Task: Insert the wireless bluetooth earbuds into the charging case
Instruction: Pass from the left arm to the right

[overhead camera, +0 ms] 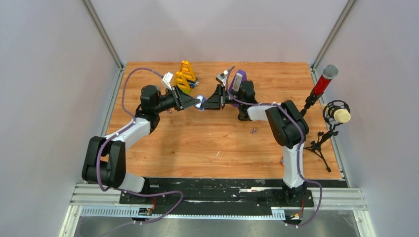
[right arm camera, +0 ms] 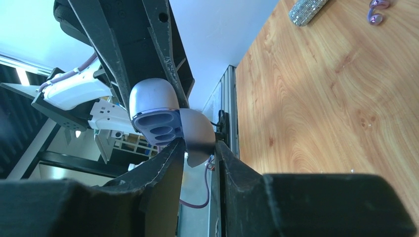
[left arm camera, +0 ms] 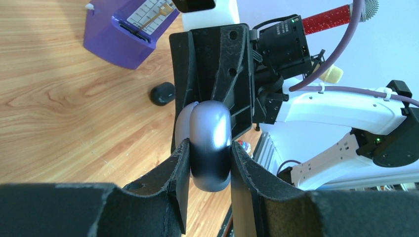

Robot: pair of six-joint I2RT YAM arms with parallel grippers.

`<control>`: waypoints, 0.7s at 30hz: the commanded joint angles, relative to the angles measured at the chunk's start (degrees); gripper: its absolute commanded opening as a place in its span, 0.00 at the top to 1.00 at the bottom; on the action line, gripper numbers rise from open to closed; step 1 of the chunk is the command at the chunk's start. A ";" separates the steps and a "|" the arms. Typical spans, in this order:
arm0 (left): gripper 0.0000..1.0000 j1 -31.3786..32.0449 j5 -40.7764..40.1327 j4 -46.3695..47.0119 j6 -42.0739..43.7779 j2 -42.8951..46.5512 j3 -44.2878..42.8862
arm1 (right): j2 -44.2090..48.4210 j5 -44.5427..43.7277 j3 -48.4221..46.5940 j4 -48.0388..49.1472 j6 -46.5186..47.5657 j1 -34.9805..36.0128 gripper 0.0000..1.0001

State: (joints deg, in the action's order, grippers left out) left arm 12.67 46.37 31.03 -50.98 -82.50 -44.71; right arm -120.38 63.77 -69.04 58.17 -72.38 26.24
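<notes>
Both grippers meet above the table's middle back, each shut on a pale grey-blue oval charging case. It is hinged open and one half shows dark wells (right arm camera: 155, 126). My left gripper (left arm camera: 210, 150) pinches one shell (left arm camera: 211, 133). My right gripper (right arm camera: 200, 145) pinches the other shell (right arm camera: 197, 133). A small glossy black oval thing lies on the wood below, untouched. No black earbuds show in any view.
A purple box (overhead camera: 238, 81) and a yellow toy (overhead camera: 185, 76) stand at the back. Tiny purple beads (overhead camera: 253, 131) lie by the right arm. A red microphone (overhead camera: 323, 81) and a tripod microphone (overhead camera: 338, 113) stand at the right edge.
</notes>
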 commanded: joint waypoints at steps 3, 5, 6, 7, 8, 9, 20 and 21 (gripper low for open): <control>1.00 -0.27 -0.38 1.14 0.21 1.07 -0.03 | -1.19 1.57 -2.45 5.25 -2.17 1.05 0.75; 1.00 -0.27 -0.52 0.90 0.45 1.17 -0.07 | -1.20 1.75 -2.59 5.41 -2.24 1.10 0.77; 1.00 -0.27 -0.51 0.80 0.53 1.26 -0.09 | -1.18 1.84 -2.51 5.53 -2.32 1.10 0.80; 0.97 -0.27 -0.49 0.68 0.64 1.32 -0.11 | -1.20 1.96 -2.38 5.56 -2.30 1.11 0.83; 0.94 -0.34 -0.49 0.65 0.72 1.43 -0.16 | -1.17 2.02 -2.35 5.55 -2.28 1.13 0.85; 0.89 -0.35 -0.51 0.45 0.82 1.45 -0.18 | -1.05 2.06 -2.35 5.44 -2.14 1.14 0.87; 0.00 -6.15 0.13 -0.56 0.90 5.08 -0.26 | 8.16 -0.14 -4.22 -30.18 25.24 0.84 0.90; 0.00 -7.63 0.00 -0.81 0.98 5.90 -0.19 | 9.44 -1.48 -4.60 -35.35 29.68 0.88 0.90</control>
State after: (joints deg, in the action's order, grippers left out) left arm 8.88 46.41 29.98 -50.70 -80.90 -44.71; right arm -118.76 64.95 -69.87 41.93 -60.73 26.83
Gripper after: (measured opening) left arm 0.991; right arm 0.212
